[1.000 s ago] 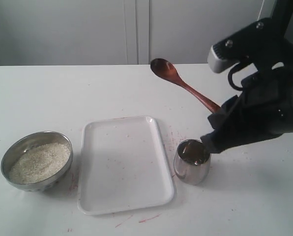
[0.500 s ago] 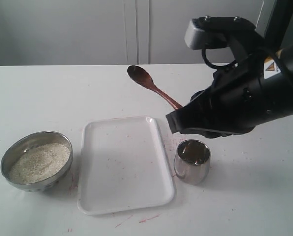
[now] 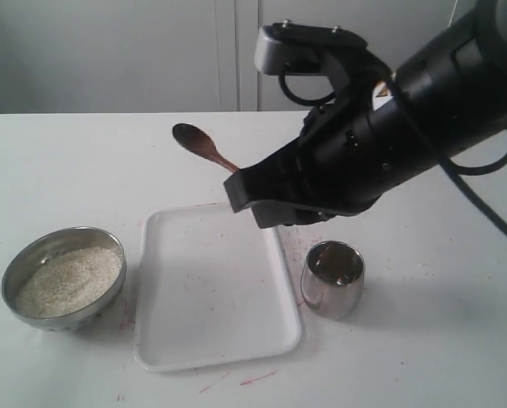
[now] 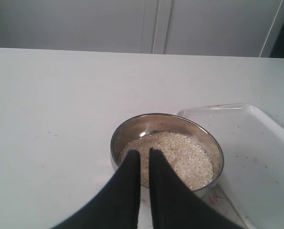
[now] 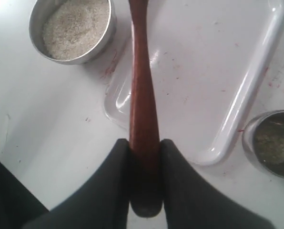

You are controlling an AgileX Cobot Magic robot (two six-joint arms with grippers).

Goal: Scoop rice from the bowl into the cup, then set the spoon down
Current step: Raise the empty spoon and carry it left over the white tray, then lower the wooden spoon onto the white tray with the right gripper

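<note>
At the left of the table stands the bowl, holding a level bed of rice. The left gripper is held level, well back from the bowl, its fingers pressed almost together with nothing between them. Next comes a white tray, lying flat between bowl and cup. Above the tray's far edge the spoon is held in the air. Its long axis slants from the clamped handle up and leftward, and its oval end points toward the table's far left. The right gripper is clamped on the butt of the handle, and the spoon runs straight out from its fingers. The cup stands upright just beside the tray's right edge, under the right arm, with grains showing in its bottom.
</note>
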